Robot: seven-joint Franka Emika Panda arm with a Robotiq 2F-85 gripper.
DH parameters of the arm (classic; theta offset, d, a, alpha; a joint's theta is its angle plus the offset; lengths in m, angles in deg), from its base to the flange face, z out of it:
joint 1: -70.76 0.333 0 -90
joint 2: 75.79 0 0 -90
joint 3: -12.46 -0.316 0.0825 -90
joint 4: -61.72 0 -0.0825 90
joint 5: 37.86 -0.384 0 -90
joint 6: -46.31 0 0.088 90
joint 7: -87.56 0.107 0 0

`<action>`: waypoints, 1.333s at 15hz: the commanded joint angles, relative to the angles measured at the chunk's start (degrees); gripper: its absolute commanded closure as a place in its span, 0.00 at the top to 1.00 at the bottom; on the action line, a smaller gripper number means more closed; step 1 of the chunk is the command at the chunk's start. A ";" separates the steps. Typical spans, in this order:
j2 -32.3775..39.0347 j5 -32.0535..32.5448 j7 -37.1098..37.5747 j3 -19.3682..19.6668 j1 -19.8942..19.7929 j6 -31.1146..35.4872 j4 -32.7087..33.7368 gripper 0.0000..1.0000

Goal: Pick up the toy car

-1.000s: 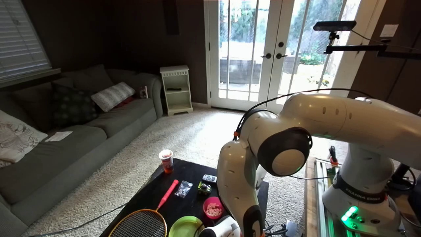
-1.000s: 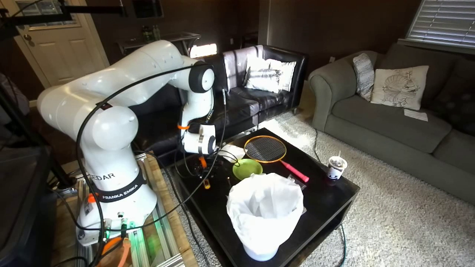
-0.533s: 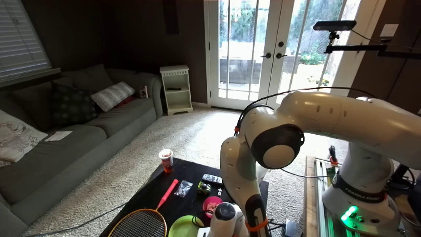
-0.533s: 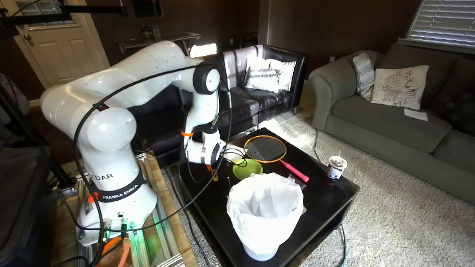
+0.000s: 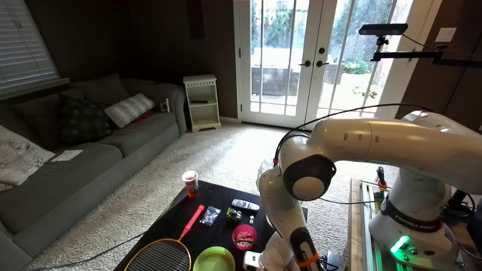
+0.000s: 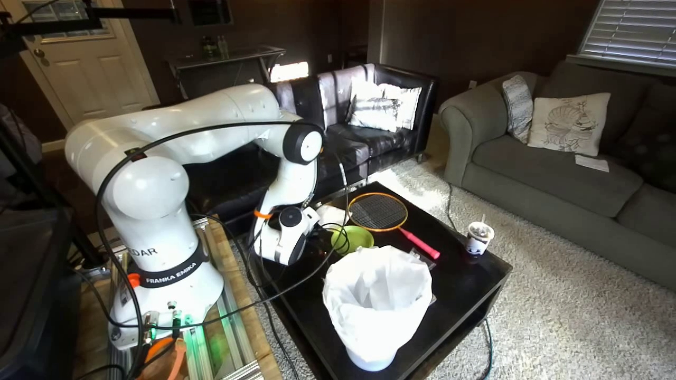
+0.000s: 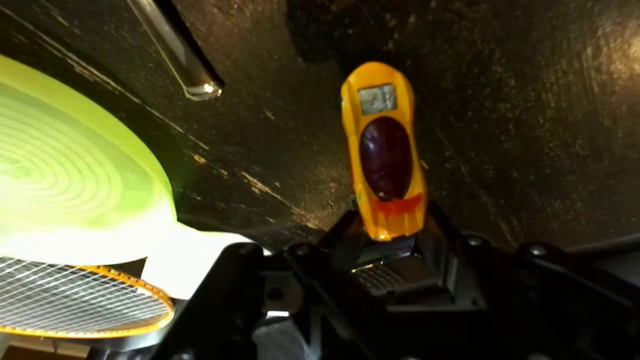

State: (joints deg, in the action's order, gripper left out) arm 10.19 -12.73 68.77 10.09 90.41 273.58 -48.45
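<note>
Arm (image 6: 293, 179) has shifted and tilted since the earlier frame, in both exterior views, and the gripper sits higher over the counter (image 6: 457, 287). That move uncovers the whole remote (image 5: 245, 204); the pink bowl (image 5: 244, 228) is nearly all in view. End effector (image 7: 392, 215) is grasping the toy car (image 7: 384, 150), orange-yellow, pinched at one end; the other end sticks out ahead of the grip. Car can't be made out in the exterior views. For the task: grasp looks done, lift not confirmed. Can't tell if the car touches the counter or hangs just above it. Upward motion fits a lift; a straight raise would settle it. Green plate (image 7: 60, 170) and racket (image 7: 82, 300) lie off to one side of the end effector, apart from the car. Green toy (image 5: 234, 215) is well away from the grip.
</note>
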 commanded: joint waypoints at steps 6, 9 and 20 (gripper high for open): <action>0.07 4.86 -0.04 -0.55 -1.05 13.34 -0.67 0.12; 0.04 14.23 5.05 -1.85 -3.83 15.75 -0.51 0.11; -0.77 48.19 35.93 -4.29 -11.92 15.64 2.62 0.12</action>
State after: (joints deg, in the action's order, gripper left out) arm 9.42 28.51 93.39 4.09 76.38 287.82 -47.96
